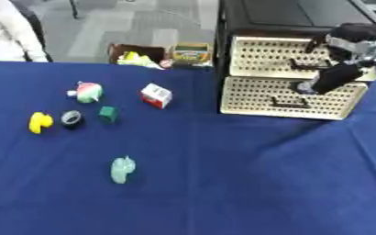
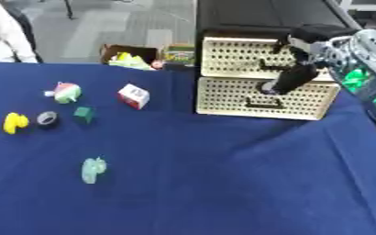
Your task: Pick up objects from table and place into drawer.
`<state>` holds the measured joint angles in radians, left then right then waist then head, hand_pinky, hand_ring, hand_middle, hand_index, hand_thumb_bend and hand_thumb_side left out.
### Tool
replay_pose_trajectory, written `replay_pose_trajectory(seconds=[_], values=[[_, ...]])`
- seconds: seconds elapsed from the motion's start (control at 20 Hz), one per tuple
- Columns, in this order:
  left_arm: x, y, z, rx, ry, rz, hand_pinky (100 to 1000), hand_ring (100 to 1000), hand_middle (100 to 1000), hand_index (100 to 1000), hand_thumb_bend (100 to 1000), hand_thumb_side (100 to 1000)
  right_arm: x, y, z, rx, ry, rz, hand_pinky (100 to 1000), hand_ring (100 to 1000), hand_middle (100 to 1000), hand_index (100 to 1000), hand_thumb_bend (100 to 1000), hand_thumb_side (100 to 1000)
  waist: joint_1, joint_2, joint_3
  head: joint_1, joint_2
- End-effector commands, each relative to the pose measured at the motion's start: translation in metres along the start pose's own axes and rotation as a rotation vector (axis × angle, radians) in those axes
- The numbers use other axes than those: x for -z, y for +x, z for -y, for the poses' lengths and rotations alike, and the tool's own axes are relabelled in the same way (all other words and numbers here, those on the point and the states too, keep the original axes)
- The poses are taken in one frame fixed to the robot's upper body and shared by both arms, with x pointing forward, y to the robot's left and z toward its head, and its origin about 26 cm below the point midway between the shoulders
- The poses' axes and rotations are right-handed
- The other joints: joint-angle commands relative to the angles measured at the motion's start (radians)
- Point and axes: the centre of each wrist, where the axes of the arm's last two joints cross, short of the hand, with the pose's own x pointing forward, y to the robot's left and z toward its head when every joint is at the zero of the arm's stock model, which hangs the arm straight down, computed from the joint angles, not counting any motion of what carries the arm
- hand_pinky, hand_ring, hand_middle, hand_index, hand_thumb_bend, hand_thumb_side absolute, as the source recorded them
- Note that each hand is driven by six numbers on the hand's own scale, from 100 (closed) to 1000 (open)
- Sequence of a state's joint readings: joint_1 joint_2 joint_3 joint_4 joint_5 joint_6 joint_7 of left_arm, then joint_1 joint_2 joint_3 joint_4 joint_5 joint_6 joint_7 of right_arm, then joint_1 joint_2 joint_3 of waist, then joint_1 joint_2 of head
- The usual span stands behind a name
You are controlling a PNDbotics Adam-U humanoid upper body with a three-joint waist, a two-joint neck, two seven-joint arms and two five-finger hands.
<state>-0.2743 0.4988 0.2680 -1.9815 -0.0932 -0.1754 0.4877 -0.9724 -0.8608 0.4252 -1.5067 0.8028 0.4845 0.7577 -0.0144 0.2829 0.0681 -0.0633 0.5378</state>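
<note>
1. While my right hand [image 1: 333,75] reaches in from the upper right, it sits against the front of the cream perforated drawer unit [image 1: 259,94], between the upper drawer and the lower drawer [image 1: 287,98].
2. Its dark fingers point down toward the lower drawer's top edge, but I cannot tell whether they are curled round anything or simply resting there.
3. My left hand shows in neither view.
4. On the blue tablecloth [image 1: 247,174], well apart from the drawers, lie the things to be picked up: a yellow rubber duck [image 1: 39,122], a small grey-and-black ring [image 1: 72,118] just beside it, and a dark green cube [image 1: 107,114].
5. Farther back sit a round pink-and-green toy [image 1: 87,92] and a red-and-white box [image 1: 157,95].
6. Nearest me lies a pale green translucent figure [image 1: 122,169].
</note>
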Motion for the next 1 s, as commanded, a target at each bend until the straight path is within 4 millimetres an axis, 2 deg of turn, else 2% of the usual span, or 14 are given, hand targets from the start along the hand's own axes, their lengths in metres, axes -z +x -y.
replay_pose_trajectory(seconds=[0.05, 0.65, 1.0], values=[[0.007, 0.007, -0.003, 0.003, 0.008, 0.040, 477, 586, 690, 878, 100, 816, 0.001, -0.008, 0.009, 0.108, 0.126, -0.134, 100, 154, 100, 871, 434, 509, 0.002, -0.015, 0.003, -0.003, -0.013], [0.007, 0.006, -0.003, 0.005, 0.012, 0.043, 475, 581, 688, 877, 100, 817, 0.017, -0.017, 0.001, 0.125, 0.173, -0.176, 100, 153, 100, 849, 415, 498, 0.003, -0.005, 0.008, -0.009, -0.014], [0.008, 0.007, -0.004, 0.007, 0.010, 0.046, 477, 579, 687, 877, 100, 817, 0.019, -0.013, 0.010, 0.169, 0.196, -0.104, 100, 143, 100, 715, 436, 474, 0.000, -0.006, 0.005, -0.009, -0.012]])
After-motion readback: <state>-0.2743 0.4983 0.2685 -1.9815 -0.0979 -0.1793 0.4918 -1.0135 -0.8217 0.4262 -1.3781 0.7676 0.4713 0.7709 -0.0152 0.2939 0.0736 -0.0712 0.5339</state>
